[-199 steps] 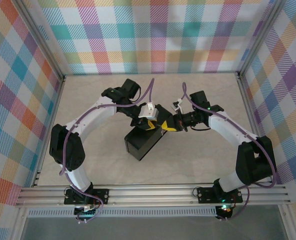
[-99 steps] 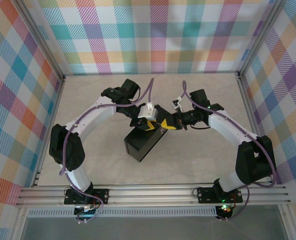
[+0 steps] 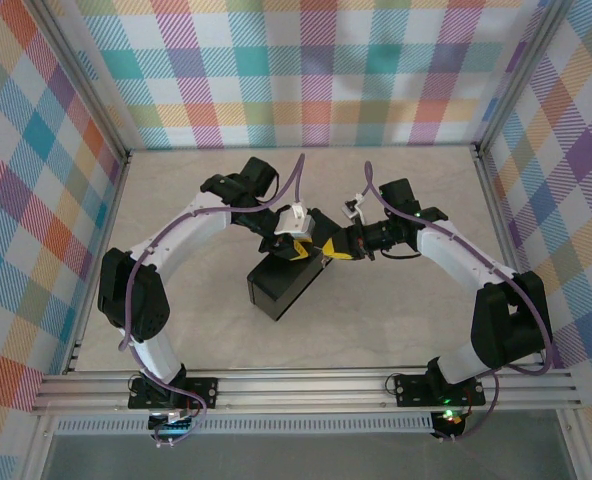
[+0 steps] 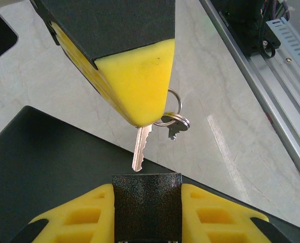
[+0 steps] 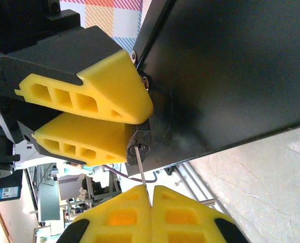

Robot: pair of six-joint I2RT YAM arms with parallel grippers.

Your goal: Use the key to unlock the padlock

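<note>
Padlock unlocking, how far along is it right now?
Done: the left gripper clamps the padlock, and the right gripper pinches the key. In hand: the key's tip sits at the keyhole, not yet entering. Left: pushing it in, turning it, and opening the padlock.

My two arms arch inward from the near left and right and meet in the middle. My left pincer (image 3: pixel 300 248) points right, its fingers clamped partway. My right pincer (image 3: pixel 338 250) points left, pinched tight, nose to nose with it.
</note>
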